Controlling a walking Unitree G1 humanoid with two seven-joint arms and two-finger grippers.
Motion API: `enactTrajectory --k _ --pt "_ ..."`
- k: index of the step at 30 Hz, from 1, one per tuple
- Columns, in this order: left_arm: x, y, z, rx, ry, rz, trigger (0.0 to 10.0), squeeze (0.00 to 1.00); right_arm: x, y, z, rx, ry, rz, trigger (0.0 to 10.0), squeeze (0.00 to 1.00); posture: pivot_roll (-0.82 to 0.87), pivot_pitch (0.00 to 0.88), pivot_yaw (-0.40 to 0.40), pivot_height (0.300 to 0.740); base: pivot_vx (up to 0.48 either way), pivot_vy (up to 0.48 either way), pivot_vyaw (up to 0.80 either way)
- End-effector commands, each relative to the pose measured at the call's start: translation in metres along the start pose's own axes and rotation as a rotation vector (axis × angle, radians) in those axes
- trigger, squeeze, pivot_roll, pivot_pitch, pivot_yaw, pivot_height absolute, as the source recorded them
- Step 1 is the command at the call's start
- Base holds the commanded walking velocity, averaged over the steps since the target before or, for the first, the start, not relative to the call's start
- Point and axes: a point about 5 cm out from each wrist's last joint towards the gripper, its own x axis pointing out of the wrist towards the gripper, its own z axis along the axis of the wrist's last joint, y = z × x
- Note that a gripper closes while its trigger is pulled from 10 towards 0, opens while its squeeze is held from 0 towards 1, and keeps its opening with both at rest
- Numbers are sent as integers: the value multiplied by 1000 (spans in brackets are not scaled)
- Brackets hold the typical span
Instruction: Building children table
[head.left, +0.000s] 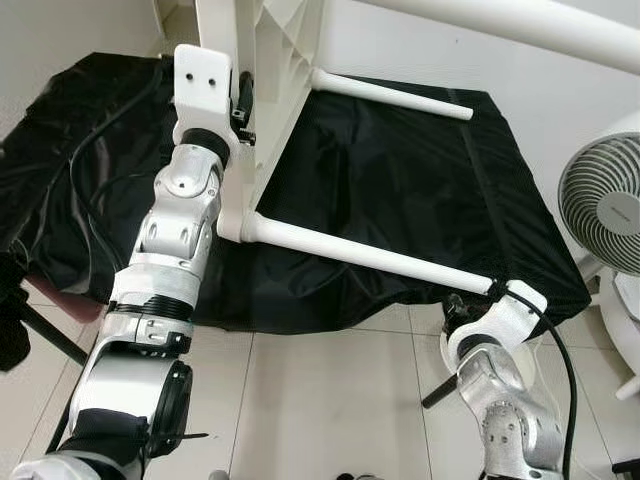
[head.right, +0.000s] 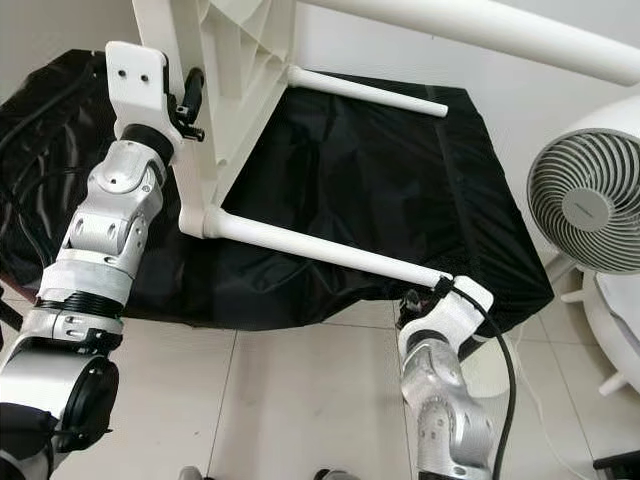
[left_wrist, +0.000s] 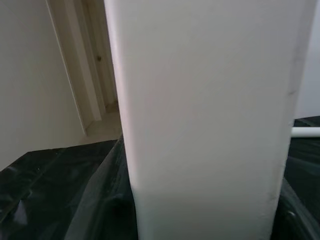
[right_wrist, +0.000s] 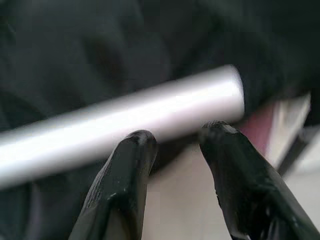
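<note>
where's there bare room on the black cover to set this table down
Free: the broad stretch of black cover between the near table leg and the far table leg. Also the floor tiles between the arms. Crowded: the left side, where the left claw meets the tabletop, and the near corner at the right claw.

No text, label, brand, number or sign could be read anywhere in these views. The fan (head.left: 607, 205) at the right carried a small dark mark on its round white hub, but it was too small and blurred to make out.
</note>
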Motion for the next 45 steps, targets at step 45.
enactTrajectory --k 45 --pt "-12 -6 -30 114 126 -75 0 0 28 13 -33 -270 149 84 10000 0 -107 116 -3 740 0 0 0"
